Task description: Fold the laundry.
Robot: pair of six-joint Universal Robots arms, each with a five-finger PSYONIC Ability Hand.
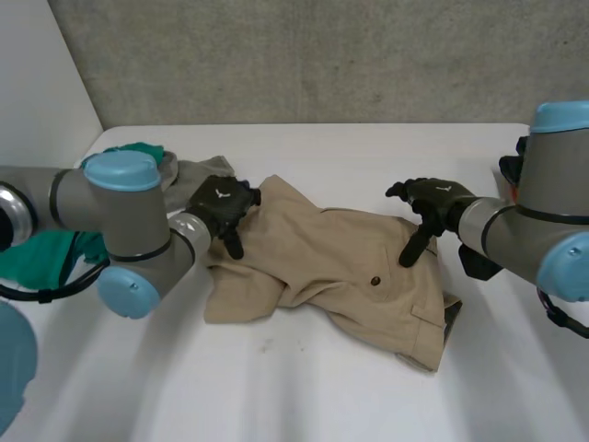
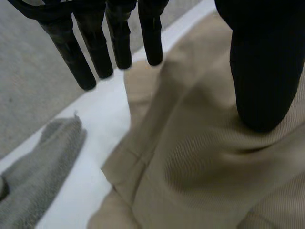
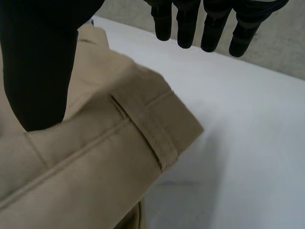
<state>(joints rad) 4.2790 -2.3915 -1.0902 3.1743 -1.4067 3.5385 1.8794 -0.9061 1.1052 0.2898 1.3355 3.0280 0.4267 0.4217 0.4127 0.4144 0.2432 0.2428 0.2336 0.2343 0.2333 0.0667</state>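
Laundry lies crumpled across the middle of the white table (image 1: 304,387): one khaki garment (image 1: 340,267) with a small dark button (image 1: 375,281).

The left hand (image 1: 221,203) sits at the garment's far left edge. In the left wrist view its fingers (image 2: 119,43) reach out straight and apart over the bare table just past the cloth's edge, while the thumb (image 2: 262,71) comes down onto the khaki fabric. Nothing is pinched, so the hand is open. A grey cloth (image 2: 43,167) lies on the table just beside that edge, apart from the khaki. In the head view it sits behind the left hand, with a green cloth (image 1: 41,258) farther out, partly hidden by the left arm.

The right hand (image 1: 437,203) is at the garment's right end, over the waistband. In the right wrist view its fingers (image 3: 186,24) hang straight above the bare table beyond the band, and its thumb (image 3: 38,71) rests on the fabric close to a belt loop (image 3: 143,131). This hand too is open and grips nothing. The two hands stand well apart, with most of the garment lying between them.
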